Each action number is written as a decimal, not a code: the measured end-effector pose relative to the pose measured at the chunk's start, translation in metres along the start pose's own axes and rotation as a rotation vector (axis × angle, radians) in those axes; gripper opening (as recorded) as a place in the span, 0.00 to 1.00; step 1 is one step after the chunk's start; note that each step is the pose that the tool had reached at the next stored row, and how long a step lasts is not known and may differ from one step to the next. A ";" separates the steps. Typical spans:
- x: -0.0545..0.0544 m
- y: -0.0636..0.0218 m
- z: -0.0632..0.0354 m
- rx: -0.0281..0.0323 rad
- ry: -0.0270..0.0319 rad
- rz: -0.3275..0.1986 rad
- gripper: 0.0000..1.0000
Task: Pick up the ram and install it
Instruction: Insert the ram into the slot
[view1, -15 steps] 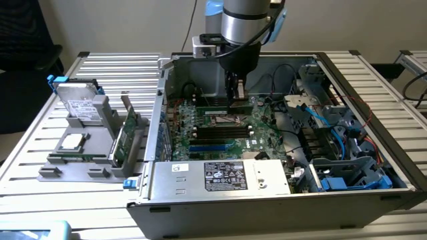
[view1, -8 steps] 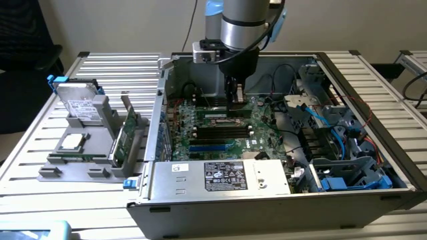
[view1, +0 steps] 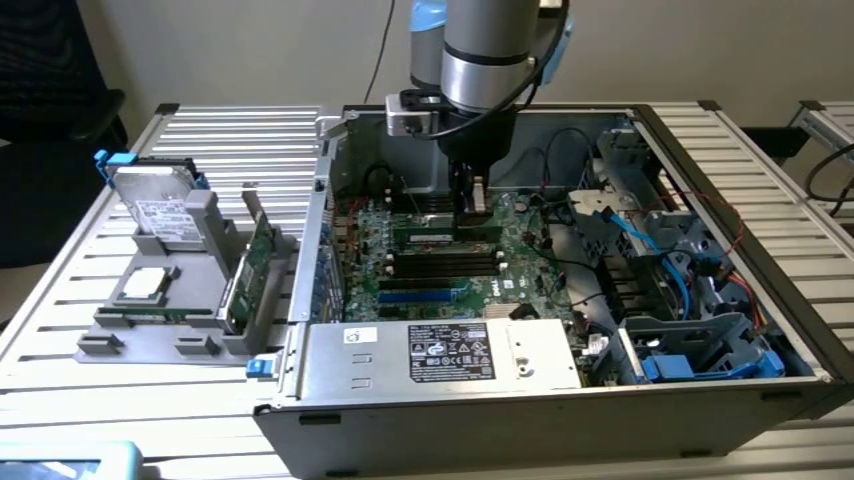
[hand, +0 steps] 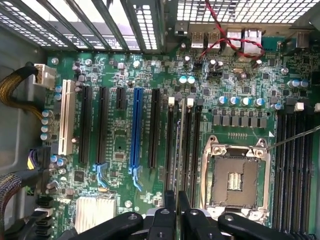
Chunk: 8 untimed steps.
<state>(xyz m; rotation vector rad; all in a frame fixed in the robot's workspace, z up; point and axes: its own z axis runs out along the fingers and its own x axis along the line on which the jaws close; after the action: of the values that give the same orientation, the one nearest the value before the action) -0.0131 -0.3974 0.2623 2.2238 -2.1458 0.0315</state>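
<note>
So up front in the exterior view you get the computer case (view1: 534, 425) sitting on the slatted bench (view1: 200, 130). The power supply (view1: 447, 352) is nearest the camera, and it's got a big dark label plus a little white sticker, but the print is too small for me to read. Over on the exterior view's left a grey holder (view1: 120, 345) carries a hard drive (view1: 163, 215) with a white label (also unreadable), a silver CPU chip (view1: 147, 285) and a green expansion card (view1: 254, 262) standing on edge. Farther back the arm (view1: 487, 50) comes straight down into the case, wrist vertical. The wrist view gives you what that angle hides: the pincer (hand: 177, 212) is pinching the ram (hand: 180, 150), seen edge-on as a thin strip, lined up with the black memory slots just beside the bare CPU socket (hand: 235, 175). Can't tell if it's seated. Past that there's one blue slot (hand: 136, 130) among the black ones and a red wire (hand: 225, 35) near the rear ports.
</note>
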 end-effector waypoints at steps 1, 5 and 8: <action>0.000 -0.0001 0.0011 -0.0003 0.0010 0.000 0.14; 0.000 -0.0004 0.0060 -0.0013 0.0046 0.000 0.14; 0.000 -0.0006 0.0093 -0.0018 0.0065 0.000 0.14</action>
<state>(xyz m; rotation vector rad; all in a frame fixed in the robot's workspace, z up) -0.0127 -0.3974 0.2529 2.2197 -2.1415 0.0367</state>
